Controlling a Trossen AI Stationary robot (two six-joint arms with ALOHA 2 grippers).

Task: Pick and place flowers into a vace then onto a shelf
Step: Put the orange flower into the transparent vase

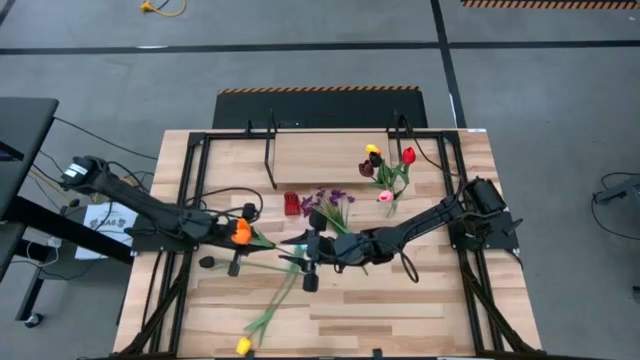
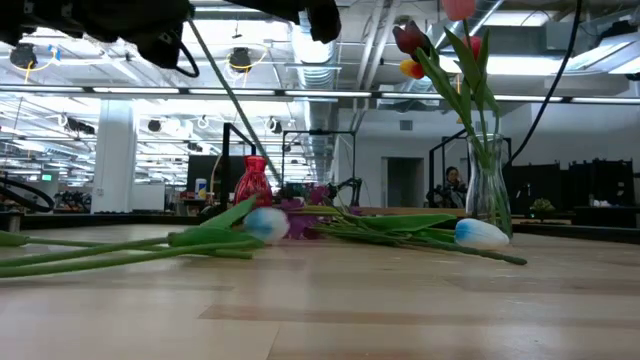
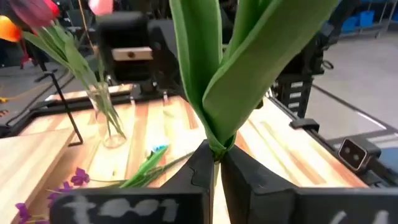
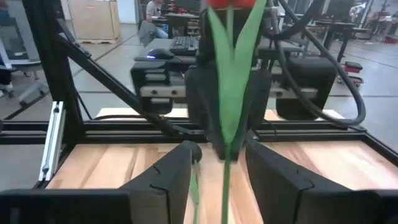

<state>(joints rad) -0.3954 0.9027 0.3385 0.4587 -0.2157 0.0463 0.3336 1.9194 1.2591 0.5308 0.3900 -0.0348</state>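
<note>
Overhead, table-level, two close wrist cameras

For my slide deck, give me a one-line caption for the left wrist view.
Left gripper shut on a tulip stem, leaves fanning upward, with the vase of flowers on the table beyond.

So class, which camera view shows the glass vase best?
The low view: the vase stands in full profile, stems visible through the glass. The left wrist view shows it smaller and off to one side. The high view shows only its flowers from above; the right wrist view doesn't show it.
</note>
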